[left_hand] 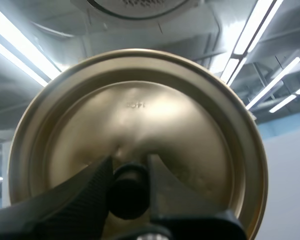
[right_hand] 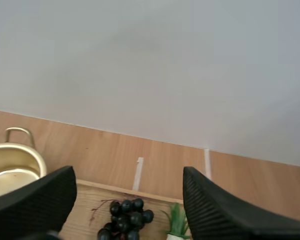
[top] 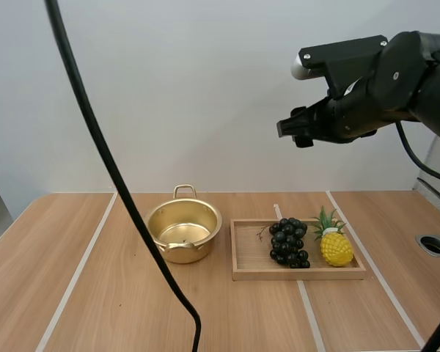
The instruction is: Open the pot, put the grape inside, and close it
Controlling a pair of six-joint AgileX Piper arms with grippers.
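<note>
A gold pot [top: 182, 232] stands uncovered on the table, left of a wooden tray [top: 243, 258]. A bunch of dark grapes [top: 289, 241] lies in the tray; the grapes [right_hand: 127, 214] and the pot [right_hand: 14, 167] also lie below my right gripper's wide-apart fingers. My right gripper [top: 293, 132] hovers high above the tray, open and holding nothing. In the left wrist view my left gripper [left_hand: 128, 172] is shut on the black knob [left_hand: 127, 192] of the gold lid [left_hand: 140, 130], held up with its top face toward the camera.
A small yellow toy pineapple [top: 335, 243] lies in the tray, right of the grapes. A round hole [top: 434, 245] is set in the table at the far right. Bare wood stretches left of the pot and in front of the tray.
</note>
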